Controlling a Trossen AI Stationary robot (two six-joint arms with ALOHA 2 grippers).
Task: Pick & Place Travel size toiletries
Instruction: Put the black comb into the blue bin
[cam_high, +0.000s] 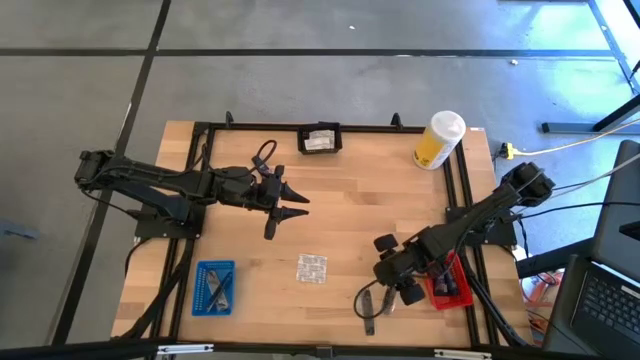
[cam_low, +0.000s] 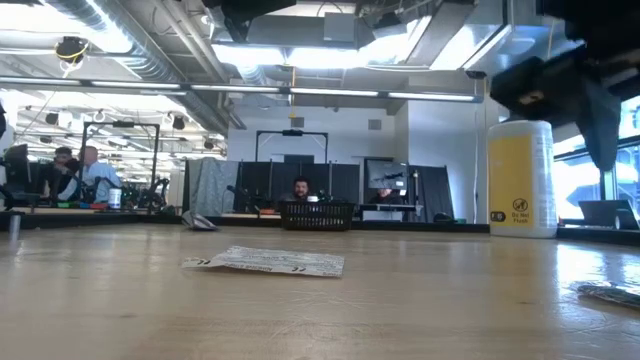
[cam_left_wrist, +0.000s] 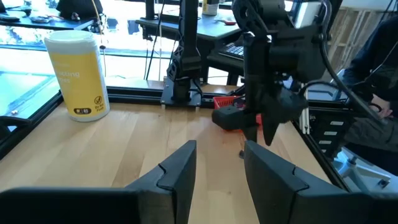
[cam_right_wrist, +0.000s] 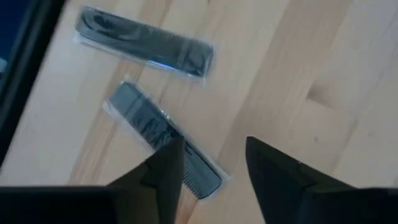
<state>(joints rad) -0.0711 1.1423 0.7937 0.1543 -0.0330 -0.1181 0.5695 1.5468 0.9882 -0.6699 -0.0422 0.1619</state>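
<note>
Two slim dark combs in clear wrappers (cam_right_wrist: 146, 43) (cam_right_wrist: 158, 137) lie flat on the wood near the table's front edge (cam_high: 370, 305). My right gripper (cam_right_wrist: 211, 180) hangs over them, pointing steeply down, open; one finger (cam_right_wrist: 168, 165) covers part of the nearer comb. A sheet of silvery foil sachets (cam_high: 312, 268) lies flat mid-table, also seen in the low view (cam_low: 265, 262). My left gripper (cam_left_wrist: 217, 168) waits open above the table's left half (cam_high: 287, 205), holding nothing. My right gripper has one finger (cam_right_wrist: 168, 165) in front of the nearer comb's middle (cam_right_wrist: 152, 132), coming from above. That finger does not touch the comb. The comb lies flat on the table, and nothing is between the fingers.
A blue tray (cam_high: 213, 288) with small items sits at the front left, and a red tray (cam_high: 450, 288) at the front right beside my right arm. A tall yellow container (cam_high: 440, 140) and a black basket (cam_high: 320, 138) stand at the far edge.
</note>
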